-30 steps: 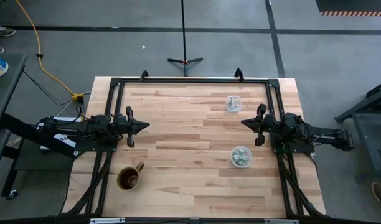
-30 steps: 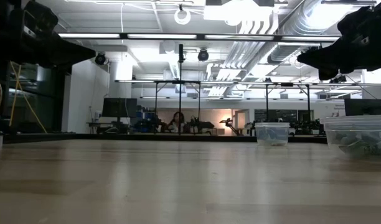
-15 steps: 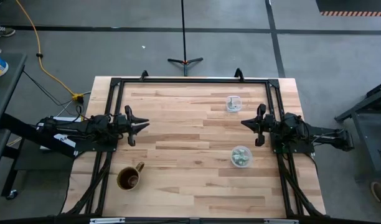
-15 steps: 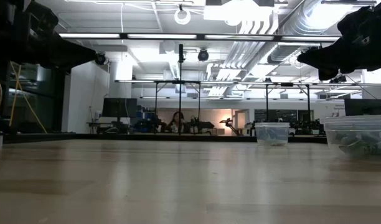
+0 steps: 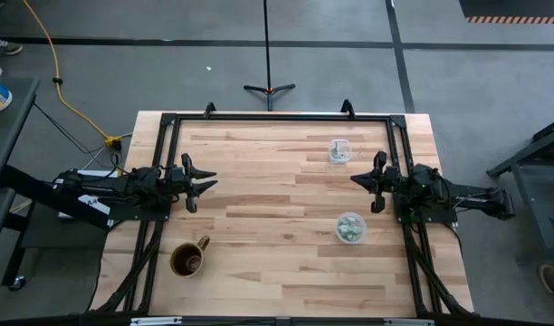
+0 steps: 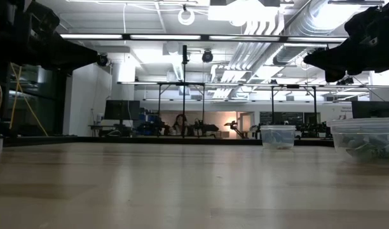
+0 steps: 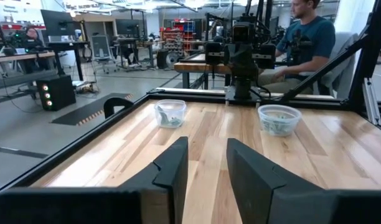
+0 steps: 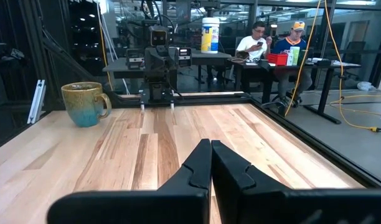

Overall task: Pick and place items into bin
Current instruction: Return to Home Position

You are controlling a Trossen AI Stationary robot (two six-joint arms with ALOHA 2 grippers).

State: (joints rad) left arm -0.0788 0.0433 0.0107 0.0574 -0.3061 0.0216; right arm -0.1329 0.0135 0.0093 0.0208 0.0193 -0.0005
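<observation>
The items are tiny pale green-silver bits lying inside two small clear tubs: a far tub point(image 5: 339, 150) point(image 7: 170, 113) and a near tub point(image 5: 350, 227) point(image 7: 279, 119), both standing on the table's right half. My left gripper point(image 5: 209, 183) point(image 7: 206, 146) hovers over the table's left side, open by a narrow gap and pointing right. My right gripper point(image 5: 354, 178) point(image 8: 210, 144) hovers between the two tubs, shut and pointing left. Neither gripper touches anything. A brown mug point(image 5: 188, 259) point(image 8: 86, 103) stands upright near the table's near-left corner.
A black frame point(image 5: 277, 116) runs around the wooden table. Bare wood lies between the two grippers across the table's middle. In the low view both tubs point(image 6: 278, 137) point(image 6: 366, 140) show on the right. People sit at desks in the room beyond.
In the high view my left gripper's fingers have parted a little. The tubs, the mug and my right arm have stayed where they were.
</observation>
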